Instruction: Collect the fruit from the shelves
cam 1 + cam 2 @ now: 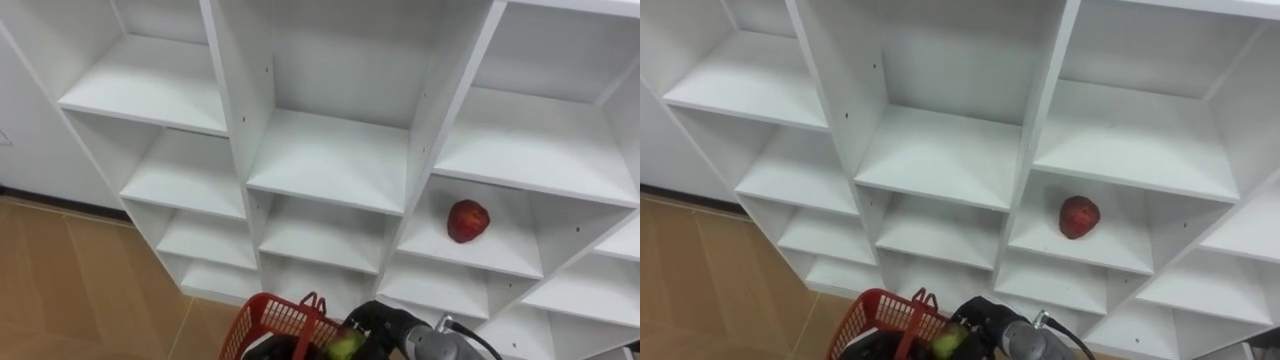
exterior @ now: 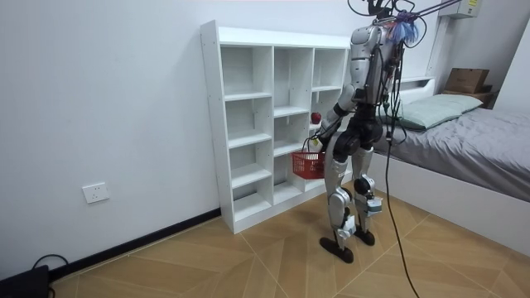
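The room view shows the robot standing upright facing the white closet (image 2: pixel 210 124), with a bed (image 2: pixel 480 149) behind it. The red basket (image 2: pixel 308 165) hangs clear of the floor at its left hand (image 2: pixel 318 135), and I cannot tell that hand's grip. The eye views show the right hand (image 1: pixel 385 320) clenched round a small green fruit (image 1: pixel 345 346) just over the basket's rim. A round, dark-red apple (image 1: pixel 468 221) lies alone in a compartment of the closet's third column from the left.
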### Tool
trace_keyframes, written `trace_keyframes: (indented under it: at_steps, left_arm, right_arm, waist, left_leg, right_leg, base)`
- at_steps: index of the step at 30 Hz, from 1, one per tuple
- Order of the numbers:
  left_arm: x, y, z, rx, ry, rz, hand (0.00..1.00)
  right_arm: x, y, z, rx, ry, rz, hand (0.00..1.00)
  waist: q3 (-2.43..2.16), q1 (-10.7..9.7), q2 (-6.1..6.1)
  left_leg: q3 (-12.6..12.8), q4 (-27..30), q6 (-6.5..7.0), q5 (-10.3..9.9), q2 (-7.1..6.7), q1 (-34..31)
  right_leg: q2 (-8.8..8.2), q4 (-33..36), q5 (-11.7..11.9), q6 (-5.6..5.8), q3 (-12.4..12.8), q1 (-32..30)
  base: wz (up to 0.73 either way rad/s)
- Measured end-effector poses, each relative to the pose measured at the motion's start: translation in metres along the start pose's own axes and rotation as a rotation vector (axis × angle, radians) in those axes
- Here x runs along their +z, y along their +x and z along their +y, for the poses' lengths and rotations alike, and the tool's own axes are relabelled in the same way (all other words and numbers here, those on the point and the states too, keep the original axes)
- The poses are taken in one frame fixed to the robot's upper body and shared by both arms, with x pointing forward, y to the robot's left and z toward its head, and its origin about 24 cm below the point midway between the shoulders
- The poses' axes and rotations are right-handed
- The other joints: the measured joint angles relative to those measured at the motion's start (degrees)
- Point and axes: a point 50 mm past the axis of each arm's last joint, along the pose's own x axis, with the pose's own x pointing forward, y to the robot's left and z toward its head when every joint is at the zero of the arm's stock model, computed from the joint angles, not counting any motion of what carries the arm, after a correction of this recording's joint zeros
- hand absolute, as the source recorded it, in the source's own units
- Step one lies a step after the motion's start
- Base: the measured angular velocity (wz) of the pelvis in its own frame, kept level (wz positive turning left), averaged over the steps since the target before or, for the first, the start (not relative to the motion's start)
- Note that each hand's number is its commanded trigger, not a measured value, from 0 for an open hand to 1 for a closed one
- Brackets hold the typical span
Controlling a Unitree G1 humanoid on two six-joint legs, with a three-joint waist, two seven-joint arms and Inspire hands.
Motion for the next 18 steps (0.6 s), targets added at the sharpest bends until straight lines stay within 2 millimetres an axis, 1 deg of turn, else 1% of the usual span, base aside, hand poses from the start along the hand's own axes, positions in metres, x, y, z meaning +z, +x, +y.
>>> trace_keyframes:
  at_steps: [5, 10, 18]
  left_arm:
    - [-0.0008, 0.0000, -0.0011, -0.005, 0.010, 0.004, 1.00]
    - [0.0016, 0.0006, -0.0004, -0.004, 0.014, -0.001, 1.00]
    - [0.0014, 0.0006, -0.0013, -0.012, 0.017, 0.000, 1.00]
  right_arm:
    - [-0.0037, 0.0003, 0.0008, 0.000, 0.010, 0.007, 1.00]
    - [-0.0084, 0.0001, 0.0003, -0.004, 0.066, 0.015, 1.00]
    - [-0.0110, 0.0003, 0.0005, -0.017, 0.067, 0.027, 1.00]
  waist:
    - [0.03, 0.01, -0.01]
    - [0.10, 0.00, -0.11]
    - [0.14, 0.00, -0.13]
  left_leg:
    - [0.00, 0.00, 0.00, 0.00, 0.01, 0.00]
    - [-0.01, 0.05, 0.00, 0.00, 0.02, 0.00]
    - [0.00, 0.06, 0.02, -0.01, 0.05, -0.01]
  right_leg:
    - [0.00, 0.01, 0.00, 0.00, 0.00, 0.01]
    - [-0.01, 0.02, 0.00, 0.00, -0.01, 0.05]
    - [-0.01, 0.02, 0.00, 0.00, 0.04, 0.06]
  base:
    - [0.00]
    - [0.00]
    - [0.00]
